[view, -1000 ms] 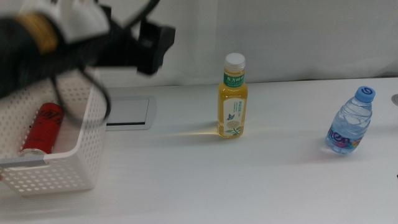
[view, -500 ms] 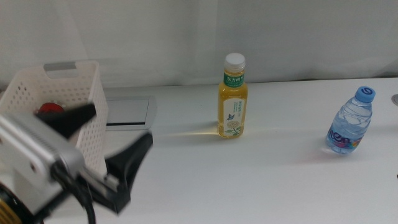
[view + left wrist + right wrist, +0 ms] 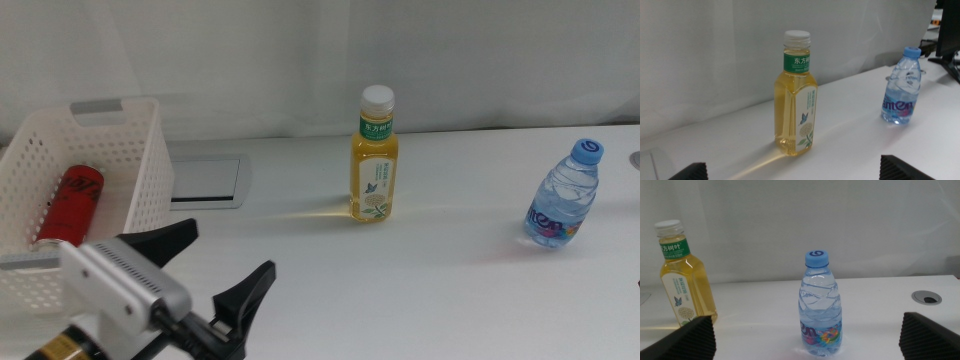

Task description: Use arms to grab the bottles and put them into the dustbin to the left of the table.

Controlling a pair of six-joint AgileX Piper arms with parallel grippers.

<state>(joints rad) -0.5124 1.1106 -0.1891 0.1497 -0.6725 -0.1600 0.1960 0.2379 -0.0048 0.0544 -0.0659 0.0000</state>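
Middle view gives you what neither wrist camera does: the white dustbin (image 3: 90, 190) at the desk's left edge, with the red can (image 3: 70, 205) lying inside it, and the grey inset panel (image 3: 205, 182) just beside the dustbin. It also shows your left tool (image 3: 215, 275) well above the desk's (image 3: 420, 290) front left corner, its two dark jaws spread wide with nothing between them and touching nothing. Much of that arm is cut off by the frame, so you only see the pale housing and the jaws.

Your left wrist view shows only the jaw tips, far apart, with the yellow-drink bottle (image 3: 795, 95) standing upright between and beyond them, and the water bottle (image 3: 901, 85) further toward the desk's right edge. In the middle view the yellow-drink bottle (image 3: 374, 155) stands near the middle of the desk's back edge; the water bottle (image 3: 563, 197) stands well apart from it near the right edge.

Your right tool (image 3: 810, 342) does not appear in the middle view. Its wrist camera shows two dark jaw tips set wide, released, the water bottle (image 3: 821, 305) upright beyond them and the yellow-drink bottle (image 3: 685, 275) off to one side. A round grey fitting (image 3: 926, 297) sits in the desk nearby, probably a cable port.
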